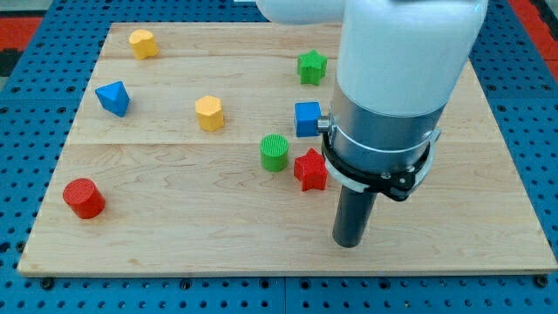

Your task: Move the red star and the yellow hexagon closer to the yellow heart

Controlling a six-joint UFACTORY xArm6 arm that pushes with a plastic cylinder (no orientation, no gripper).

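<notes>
The red star (310, 169) lies right of the board's middle, next to a green cylinder (274, 153). The yellow hexagon (209, 113) sits left of the middle. The yellow heart (143, 43) is near the view's top left corner of the board. My tip (349, 243) rests on the board below and slightly right of the red star, a short gap away and touching no block. The arm's body hides part of the board's right side.
A blue cube (307, 119) sits just above the red star, against the arm's body. A green star (311, 66) is at the top middle. A blue triangular block (112, 98) is at the left and a red cylinder (84, 197) at the lower left. The wooden board (174, 244) lies on blue pegboard.
</notes>
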